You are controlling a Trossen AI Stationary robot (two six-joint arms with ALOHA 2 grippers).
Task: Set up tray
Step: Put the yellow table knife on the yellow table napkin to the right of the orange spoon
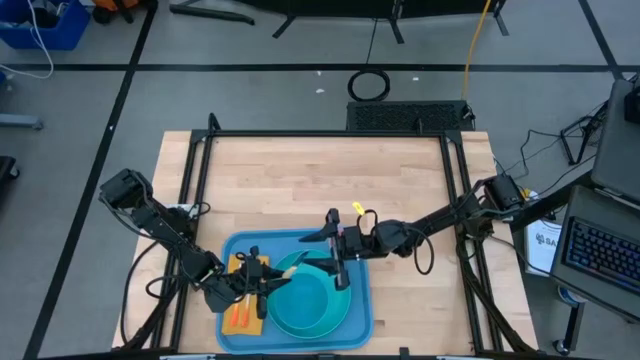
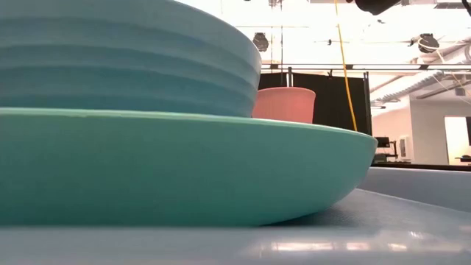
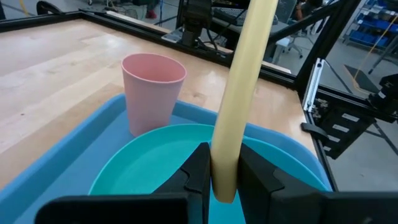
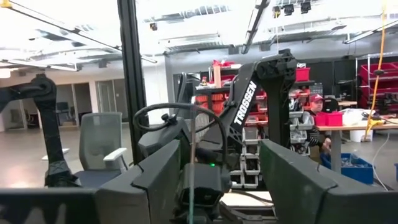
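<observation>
Tray under plate, cup

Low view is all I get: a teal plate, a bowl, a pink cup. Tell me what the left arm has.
Observer: The left gripper has its fingers shut on a pale yellow handle, upright over the plate.
Operator: Now place the right one.
Observer: The right gripper is above the tray's far edge, fingers open.
Operator: Name anything I'm missing.
Observer: An orange napkin lies at the tray's left end.
</observation>
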